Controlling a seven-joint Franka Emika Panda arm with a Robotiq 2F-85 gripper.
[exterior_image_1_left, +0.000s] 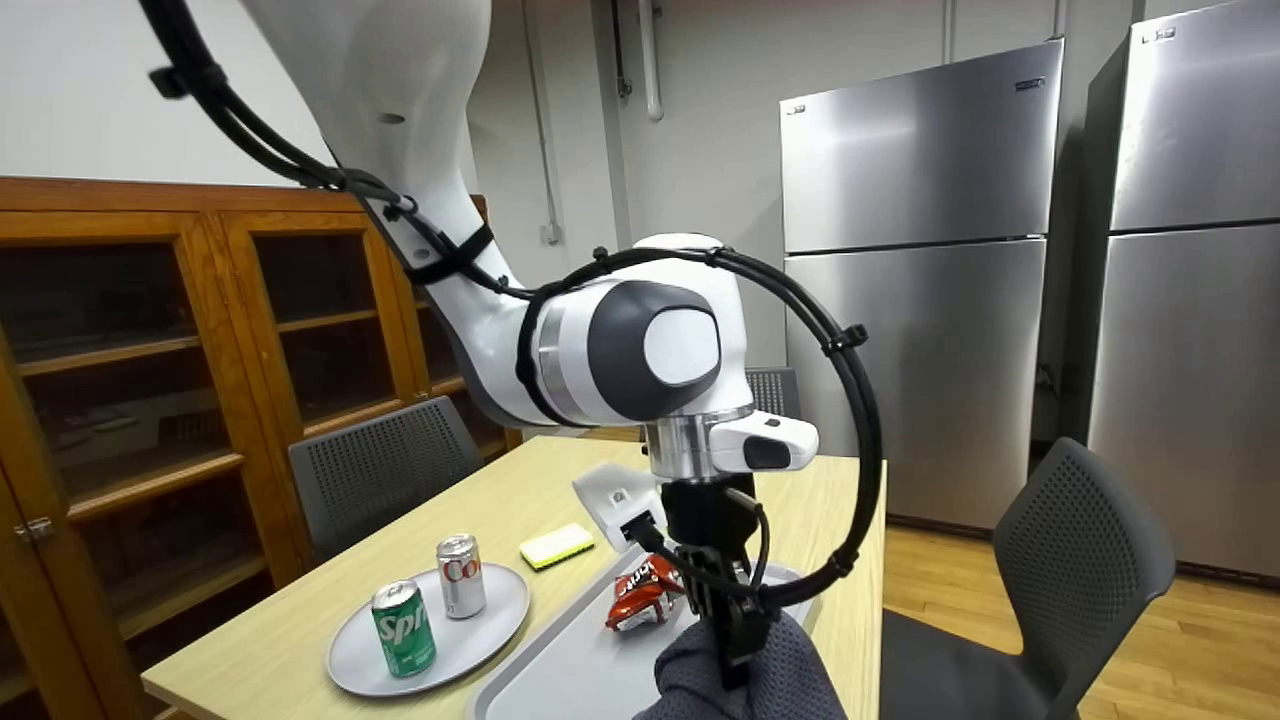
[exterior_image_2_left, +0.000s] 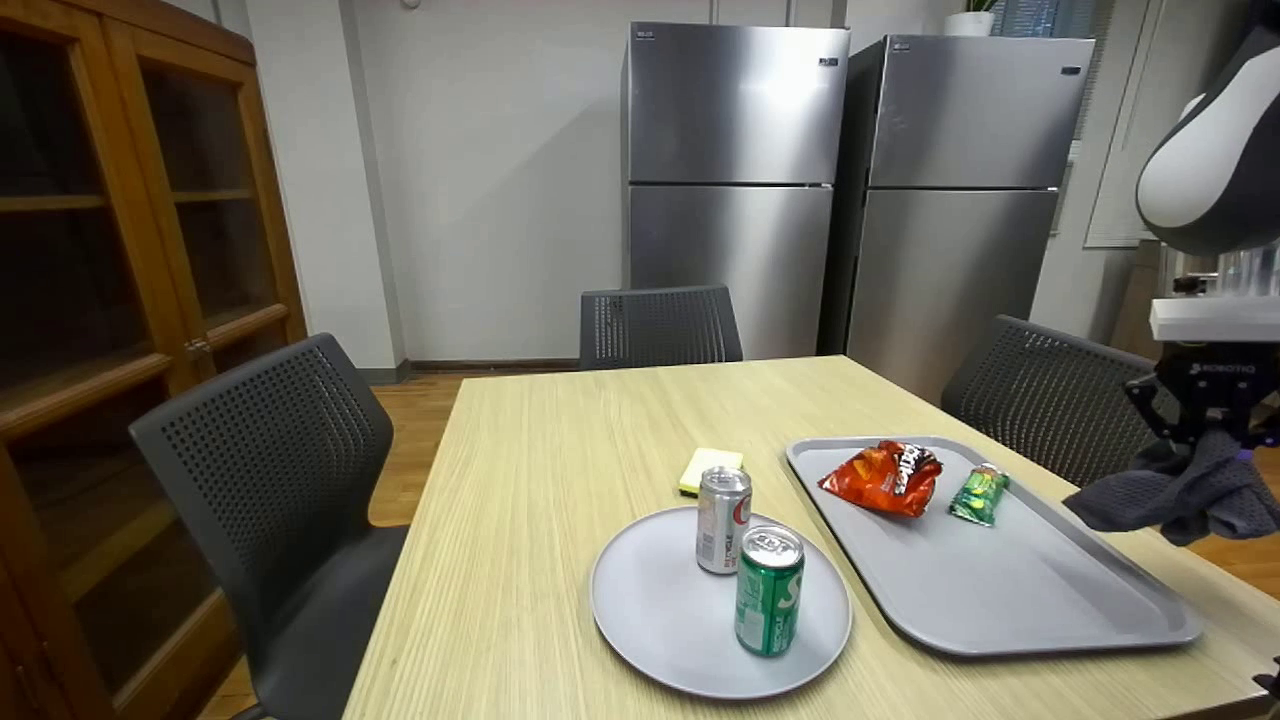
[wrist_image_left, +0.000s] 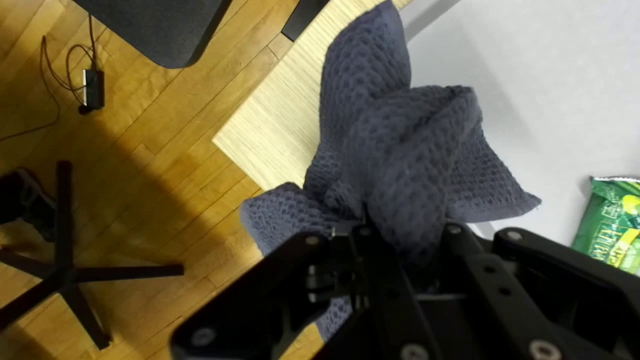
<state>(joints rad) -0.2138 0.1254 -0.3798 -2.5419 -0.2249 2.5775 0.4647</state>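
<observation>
The fingers (wrist_image_left: 482, 280), drawn nearly together, pinch a bunched fold of a gray waffle-weave cloth (wrist_image_left: 400, 150), whose loose corners splay outward. The cloth hangs above a corner of the desk (wrist_image_left: 275, 135) and, in the wrist view, overlaps the gray tray (wrist_image_left: 545, 80); contact with its rim cannot be told. For a sound carry, the pinch is best held firm on the gathered folds, high enough that drooping corners clear the rim. Sideways motion should be slow, since limp fabric swings and may sweep the green snack packet (exterior_image_2_left: 979, 494) or red Doritos bag (exterior_image_2_left: 882, 478) on the tray. Farther out, a Sprite can (exterior_image_2_left: 769, 590) and silver Coke can (exterior_image_2_left: 723, 522) stand on a round gray plate (exterior_image_2_left: 645, 600).
</observation>
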